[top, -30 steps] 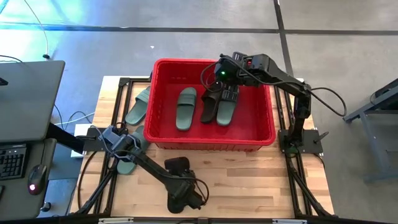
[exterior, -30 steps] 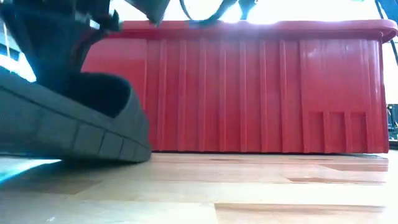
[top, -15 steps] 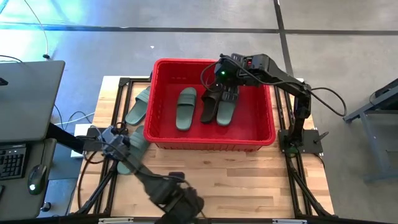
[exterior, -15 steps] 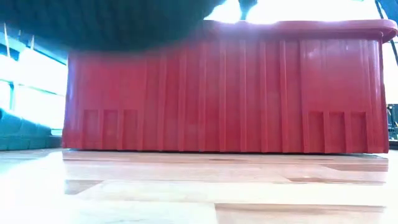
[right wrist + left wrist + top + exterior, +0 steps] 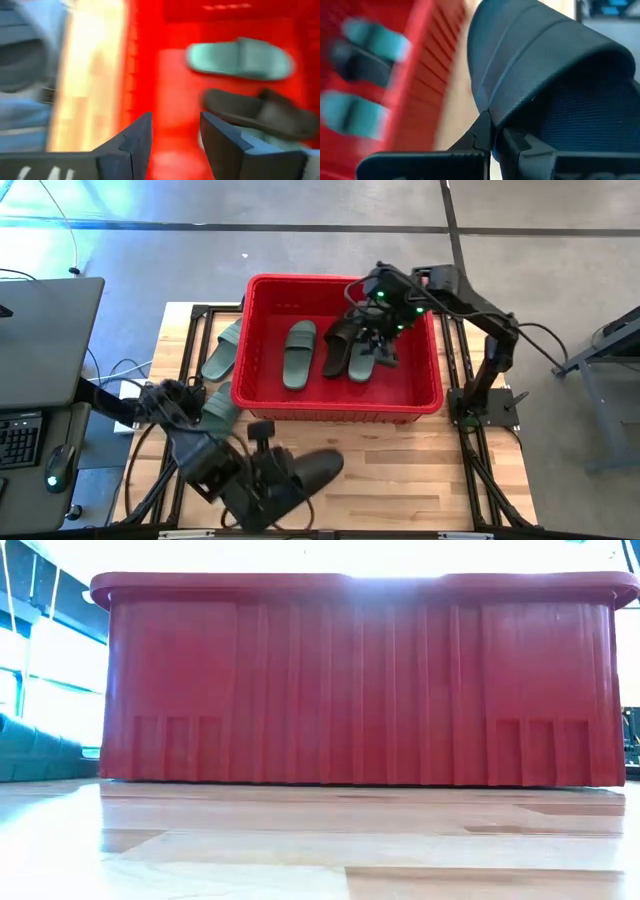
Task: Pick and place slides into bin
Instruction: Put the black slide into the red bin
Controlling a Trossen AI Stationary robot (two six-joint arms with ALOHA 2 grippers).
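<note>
While the low view shows only its ribbed front wall, the red bin (image 5: 338, 408) sits at the back middle of the wooden table (image 5: 400, 470), and its contents are plain only from above. Inside lie 3 slides: 1 sage green slide (image 5: 299, 354) left of centre, 1 black slide (image 5: 338, 346) beside it, and another green slide (image 5: 364, 360) partly covered by the right gripper (image 5: 380, 345), which hangs over the bin's right half with its fingers (image 5: 135, 142) spread and nothing between them. Outside the bin, 2 more green slides show only in part: 1 against the bin's left wall (image 5: 222, 352), 1 near its front left corner (image 5: 217, 412), half hidden by the left arm. Over the table's front edge, the left gripper (image 5: 268, 480) has its fingers (image 5: 482, 132) pressed onto the edge of a dark slide (image 5: 545, 75), held off the table; motion blur smears the arm.
</note>
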